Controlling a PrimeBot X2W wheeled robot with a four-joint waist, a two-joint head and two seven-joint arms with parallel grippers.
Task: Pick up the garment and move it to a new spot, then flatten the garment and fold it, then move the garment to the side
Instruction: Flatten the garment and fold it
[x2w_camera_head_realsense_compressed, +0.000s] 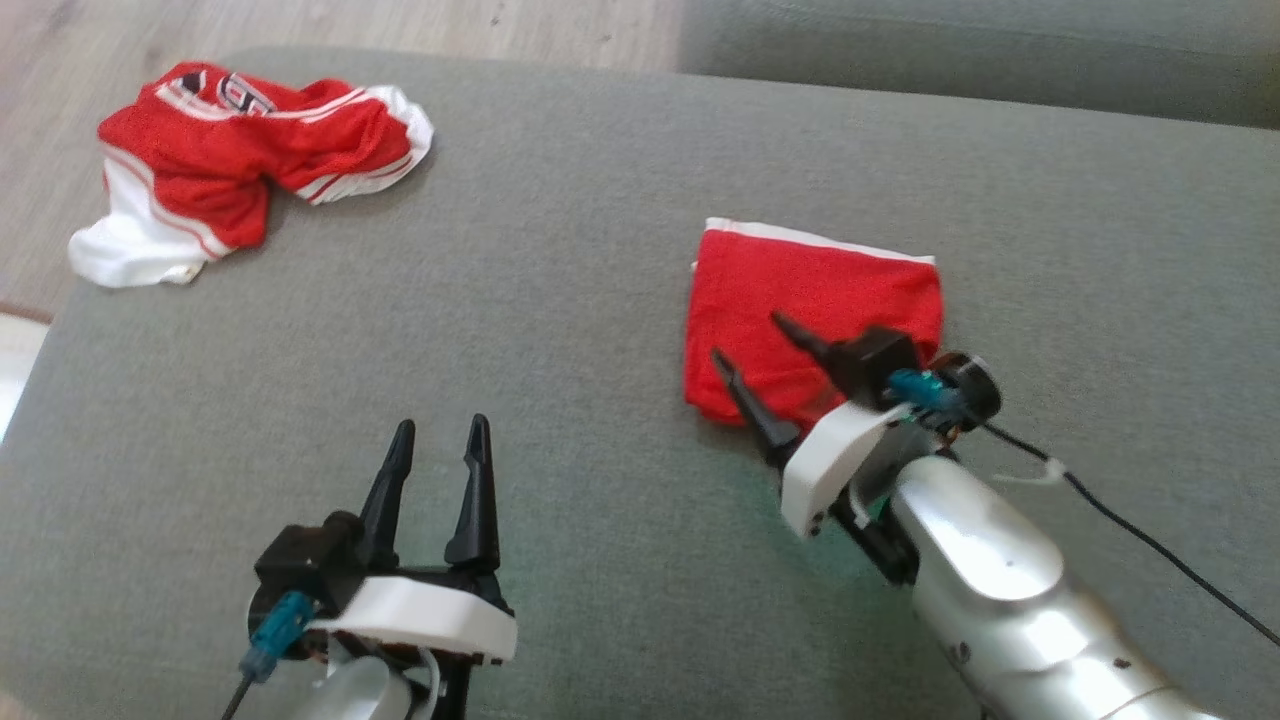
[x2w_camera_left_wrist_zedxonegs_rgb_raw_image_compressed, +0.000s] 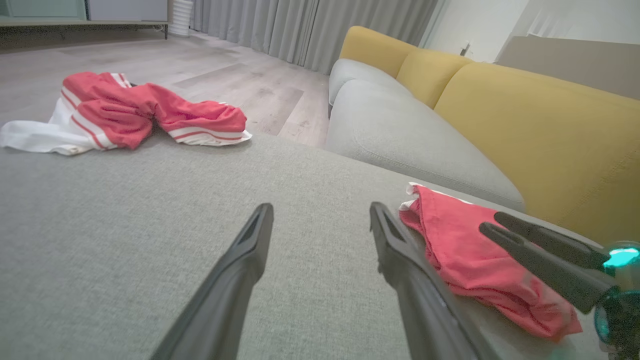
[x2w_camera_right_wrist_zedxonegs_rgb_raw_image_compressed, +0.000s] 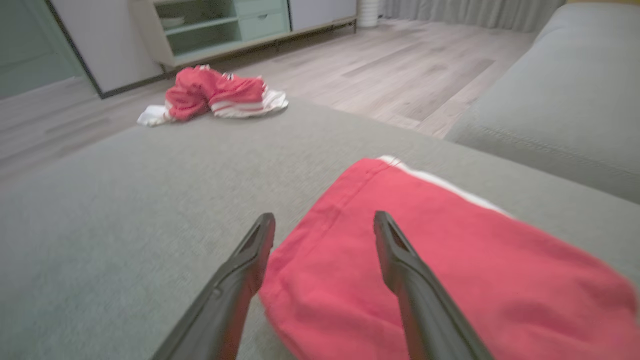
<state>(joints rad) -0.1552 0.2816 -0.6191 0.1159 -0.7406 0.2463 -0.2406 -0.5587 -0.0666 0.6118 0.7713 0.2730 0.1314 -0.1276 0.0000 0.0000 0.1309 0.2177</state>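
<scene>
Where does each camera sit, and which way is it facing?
Head view: on the head, looking down at the grey cushion; left gripper and right gripper, both open.
Left wrist view: on the left arm, facing across the cushion to the crumpled garment and yellow sofa; own fingers, right gripper.
Right wrist view: on the right arm, low over the folded garment; own fingers.
Shared: all three show both garments.

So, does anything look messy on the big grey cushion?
Yes. At the far left corner of the grey cushion, the red and white sports garment lies crumpled in a heap, with one white part right at the edge. The folded red garment by the right gripper looks neat.
</scene>
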